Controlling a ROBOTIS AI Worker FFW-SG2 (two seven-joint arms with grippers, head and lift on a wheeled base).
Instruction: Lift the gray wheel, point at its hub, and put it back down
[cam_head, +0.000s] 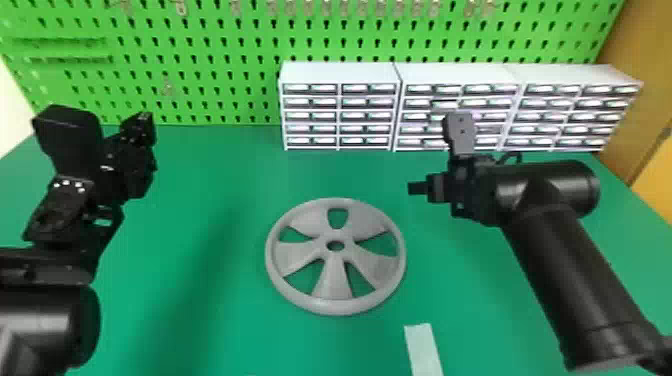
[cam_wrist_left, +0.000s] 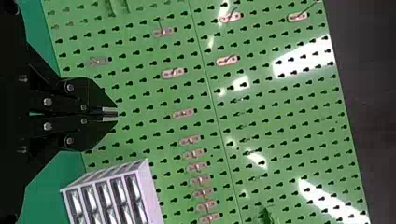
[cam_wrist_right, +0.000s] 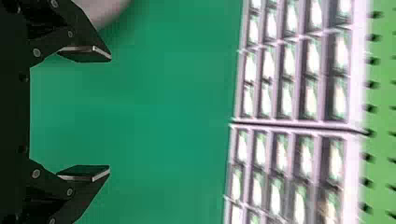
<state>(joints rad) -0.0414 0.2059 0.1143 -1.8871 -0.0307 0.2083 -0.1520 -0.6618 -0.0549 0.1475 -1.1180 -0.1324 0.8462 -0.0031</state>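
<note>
Resting wheel (cam_head: 334, 285): your green table (cam_head: 215, 300) surrounded its rim.
Right gripper (cam_head: 436, 156): fingers were spread wide.
Left gripper (cam_head: 145, 119): fingers were pressed together.

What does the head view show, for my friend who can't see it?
A gray wheel lies flat on a green table, between the robot's black left arm and right arm. Behind it, three white drawer cabinets stand before a green pegboard; a pale strip lies nearer.
</note>
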